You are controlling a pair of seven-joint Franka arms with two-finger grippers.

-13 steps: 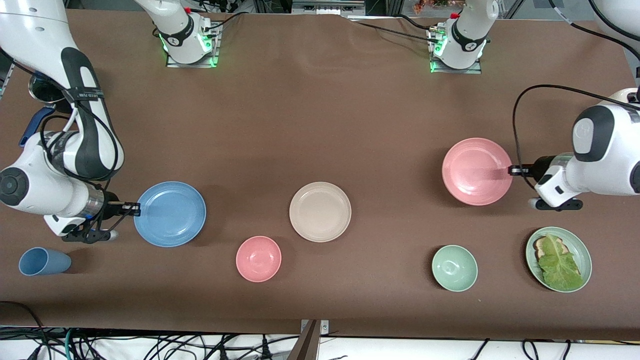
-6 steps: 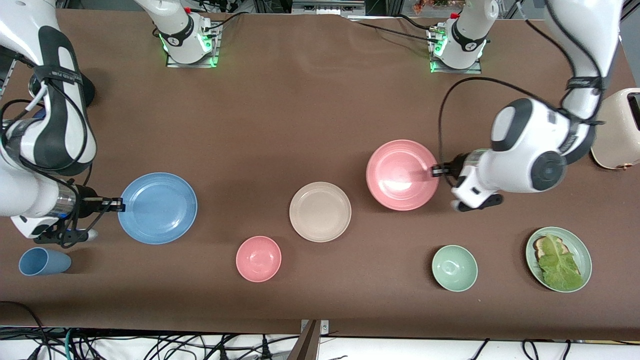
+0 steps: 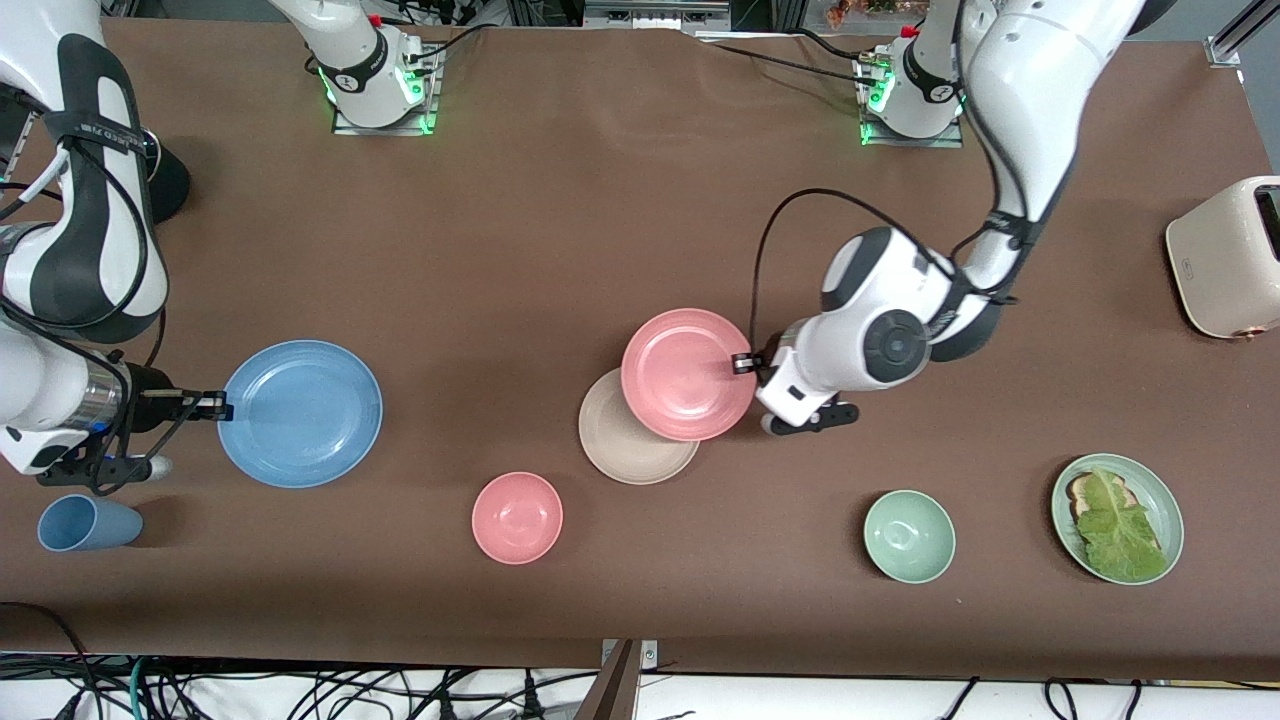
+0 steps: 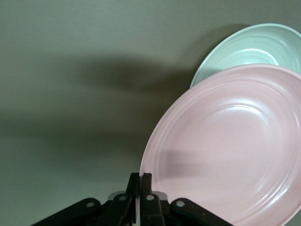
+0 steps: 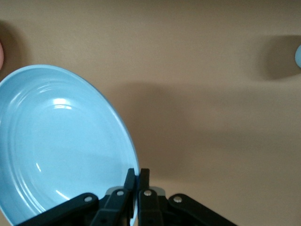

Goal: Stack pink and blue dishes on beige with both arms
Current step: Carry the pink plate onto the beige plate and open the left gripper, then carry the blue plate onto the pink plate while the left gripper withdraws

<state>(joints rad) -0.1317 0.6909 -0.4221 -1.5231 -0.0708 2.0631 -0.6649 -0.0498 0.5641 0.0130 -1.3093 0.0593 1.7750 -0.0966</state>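
The pink plate [image 3: 688, 373] hangs over part of the beige plate [image 3: 630, 450], which lies at the middle of the table. My left gripper [image 3: 741, 364] is shut on the pink plate's rim. In the left wrist view the pink plate [image 4: 230, 146] sits tilted in my left gripper [image 4: 141, 181], with the beige plate [image 4: 254, 47] showing pale past it. My right gripper [image 3: 215, 405] is shut on the rim of the blue plate [image 3: 300, 413], held above the table toward the right arm's end. The right wrist view shows the blue plate [image 5: 56, 146] in my right gripper [image 5: 137, 175].
A small pink bowl [image 3: 517, 517] sits nearer to the camera than the beige plate. A green bowl [image 3: 909, 536] and a green plate with lettuce [image 3: 1160, 500] lie toward the left arm's end, with a toaster [image 3: 1225, 257] there. A blue cup [image 3: 88, 523] lies near my right gripper.
My left arm has carried the pink plate from its own end of the table to over the beige plate. My right arm has drawn the blue plate a little toward its own end.
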